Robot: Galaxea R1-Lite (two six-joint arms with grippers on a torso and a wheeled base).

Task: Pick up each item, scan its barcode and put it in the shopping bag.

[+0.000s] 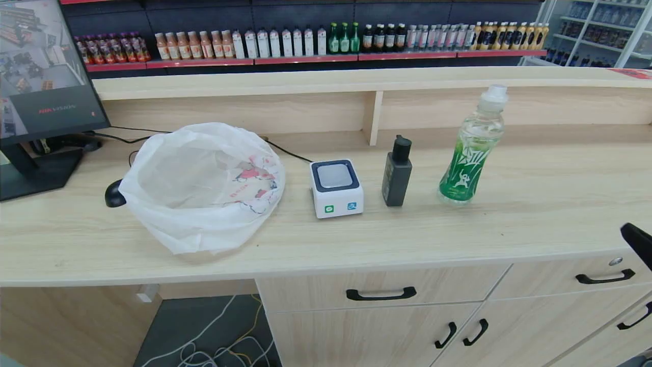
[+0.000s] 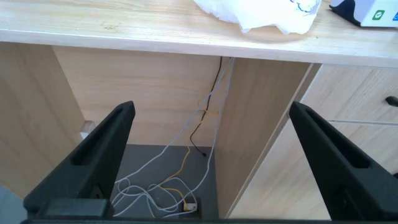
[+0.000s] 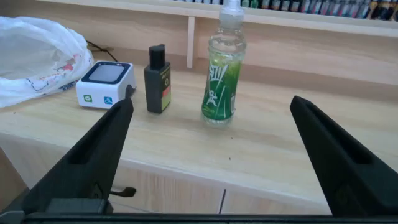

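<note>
On the wooden counter (image 1: 535, 214) stand a clear bottle with a green label (image 1: 472, 148) (image 3: 222, 71) and a small dark bottle (image 1: 397, 172) (image 3: 157, 81). Left of them sits the white barcode scanner box (image 1: 336, 188) (image 3: 106, 84). The white shopping bag (image 1: 204, 183) (image 3: 37, 56) (image 2: 261, 14) lies open at the left. My right gripper (image 3: 211, 162) is open, level with the counter's front edge and short of both bottles; a part of it shows at the edge (image 1: 637, 243). My left gripper (image 2: 211, 162) is open just off the counter's front edge, in front of the knee space.
A monitor (image 1: 46, 76) on a stand and a black mouse (image 1: 114, 194) sit at the counter's left. A raised wooden ledge (image 1: 372, 81) runs behind the items. Drawers with black handles (image 1: 381, 294) lie below. Loose cables (image 2: 174, 186) lie on the floor under the counter.
</note>
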